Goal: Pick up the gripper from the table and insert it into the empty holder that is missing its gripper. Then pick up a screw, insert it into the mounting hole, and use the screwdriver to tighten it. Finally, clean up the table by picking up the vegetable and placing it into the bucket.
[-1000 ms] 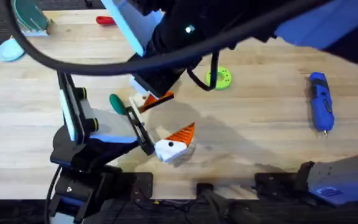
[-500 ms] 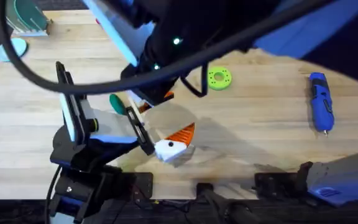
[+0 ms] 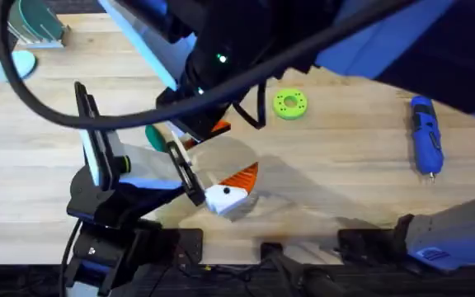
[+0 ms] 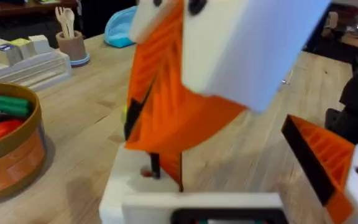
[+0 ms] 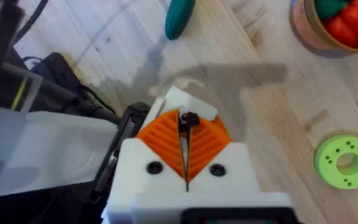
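My right arm reaches across the table. Its gripper (image 3: pixel 204 132) hangs just above the left arm's tip, orange pads shut on a small dark screw (image 5: pixel 189 119). The left gripper (image 3: pixel 225 188) is open, and one of its fingers (image 4: pixel 328 168) carries an orange pad. At that tip an orange wedge, the gripper (image 3: pixel 242 175), sits against the white holder (image 3: pixel 219 198). The dark green vegetable (image 3: pixel 153 136) lies beside the right gripper. The blue screwdriver (image 3: pixel 425 136) lies far right. The bucket (image 4: pixel 11 149) holds green and red toy vegetables.
A lime-green disc with holes (image 3: pixel 290 103) lies right of centre. A beige cup with wooden utensils (image 4: pixel 71 43) and a light blue piece (image 4: pixel 120 28) stand at the far edge. The right arm and its cable hang over the table's middle.
The right arm has shifted a little to the left over the left gripper, uncovering the lime-green disc. The left arm has stayed put.
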